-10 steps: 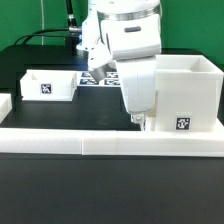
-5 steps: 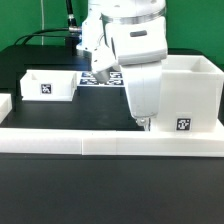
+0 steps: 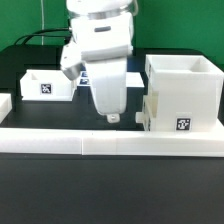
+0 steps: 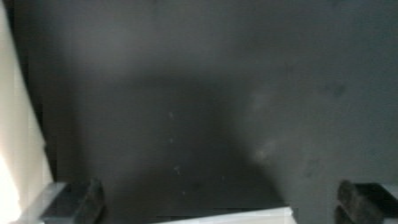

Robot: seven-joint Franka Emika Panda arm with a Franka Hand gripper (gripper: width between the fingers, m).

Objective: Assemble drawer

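The tall white casing (image 3: pixel 185 90) stands at the exterior view's right, with a square tag on its front. A white tray (image 3: pixel 146 111) sits in its lower part and sticks out a little toward the exterior view's left. A second small open-top tray (image 3: pixel 50 84) with a tag stands at the left. My gripper (image 3: pixel 113 117) hangs low over the black table between them, just left of the casing and apart from it. In the wrist view my gripper (image 4: pixel 217 203) is open and empty, with its dark fingers (image 4: pixel 71 200) wide apart.
A long low white wall (image 3: pixel 110 141) runs along the front of the table. The marker board (image 3: pixel 84 81) lies behind my arm, mostly hidden. White surfaces show at the edges of the wrist view (image 4: pixel 15 120); I cannot tell what they are.
My gripper has moved away from the casing toward the exterior view's left, uncovering the tray sitting in the casing's lower part.
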